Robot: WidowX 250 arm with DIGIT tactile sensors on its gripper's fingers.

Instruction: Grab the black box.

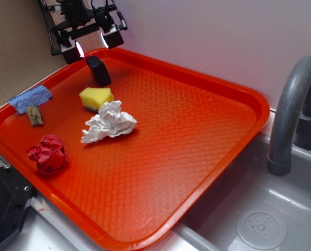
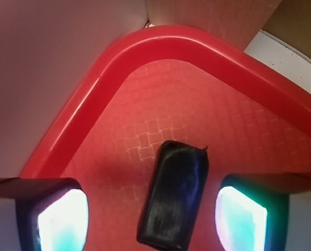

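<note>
The pincer [image 2: 152, 219] hangs spread wide above the tray's [image 2: 92, 83] corner, the black box [image 2: 175, 196] lying between its 2 fingers [image 2: 64, 219], touching neither

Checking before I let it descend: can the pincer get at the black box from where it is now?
Probably yes. The pincer is open above the tray's far corner, and in the wrist view the black box lies between its two fingers with nothing on or against it. The yellow sponge sits apart, nearer the camera.
</note>
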